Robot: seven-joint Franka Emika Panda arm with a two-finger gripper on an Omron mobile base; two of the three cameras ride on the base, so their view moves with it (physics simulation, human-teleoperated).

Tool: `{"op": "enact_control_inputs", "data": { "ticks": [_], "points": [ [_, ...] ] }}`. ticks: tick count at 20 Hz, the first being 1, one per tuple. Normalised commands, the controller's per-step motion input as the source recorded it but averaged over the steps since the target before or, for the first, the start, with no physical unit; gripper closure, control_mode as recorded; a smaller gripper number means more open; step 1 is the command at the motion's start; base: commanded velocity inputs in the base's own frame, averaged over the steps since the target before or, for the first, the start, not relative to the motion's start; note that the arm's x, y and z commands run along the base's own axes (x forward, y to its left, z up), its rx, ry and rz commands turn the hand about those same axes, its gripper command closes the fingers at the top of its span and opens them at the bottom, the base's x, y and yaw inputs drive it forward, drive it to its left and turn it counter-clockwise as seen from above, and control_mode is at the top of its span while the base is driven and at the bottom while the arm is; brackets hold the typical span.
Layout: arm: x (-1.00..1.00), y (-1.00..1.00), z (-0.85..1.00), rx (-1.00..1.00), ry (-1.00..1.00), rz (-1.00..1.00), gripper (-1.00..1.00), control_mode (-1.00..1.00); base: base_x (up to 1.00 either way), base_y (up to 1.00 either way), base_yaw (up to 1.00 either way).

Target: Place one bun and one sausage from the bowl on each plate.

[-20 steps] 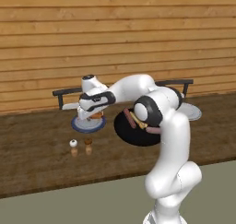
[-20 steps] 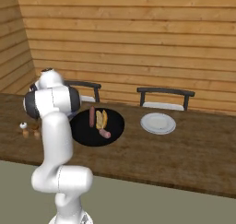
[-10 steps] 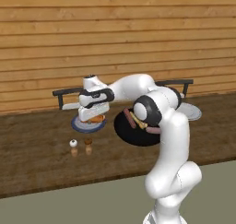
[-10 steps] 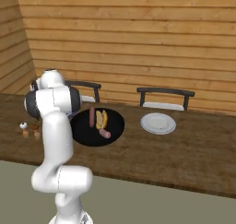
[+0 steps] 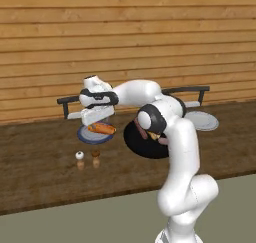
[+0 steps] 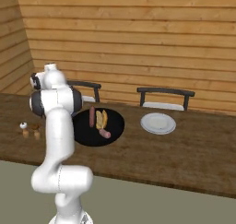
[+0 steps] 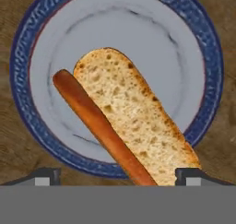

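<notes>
Broadly, the wooden counter (image 5: 45,172) runs in front of a plank wall (image 6: 138,38), with two dark chairs (image 6: 166,92) pushed in on its far side. Near the middle of the counter lies the bowl (image 6: 113,126), holding one bun (image 6: 101,119) and two sausages (image 6: 91,116); the second sausage sits just beside the bun's near end. One plate (image 6: 158,123) lies bare to the right of the bowl, apart from it. On the other plate (image 7: 117,34), to the bowl's left, a bun (image 7: 133,121) and a sausage (image 7: 99,126) lie side by side, touching along their length, both reaching out over the rim. Above that plate hangs the hand (image 5: 99,118), its fingers spread wide with nothing between them; the two tips (image 7: 46,176) stand on either side of the food without touching it. Two small shakers (image 5: 80,157), one white-topped and one brown, stand on the counter just in front of the filled plate.
</notes>
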Motion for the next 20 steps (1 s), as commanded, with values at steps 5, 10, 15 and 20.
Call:
{"op": "enact_control_inputs", "data": {
  "ticks": [5,10,15,20],
  "points": [
    [-0.59,-0.1,0.5,-0.1,-0.37,-0.03,-1.0,-1.0,0.0,0.0,0.0],
    [-0.76,-0.69,0.08,-0.07,-0.31,-0.02,-1.0,-1.0,0.0,0.0,0.0],
    [-0.58,-0.92,0.0,-0.05,-0.19,-0.04,-1.0,-1.0,0.0,0.0,0.0],
    [-0.09,-0.95,0.12,-0.02,-0.06,-0.13,-1.0,-1.0,0.0,0.0,0.0]
  ]
}}
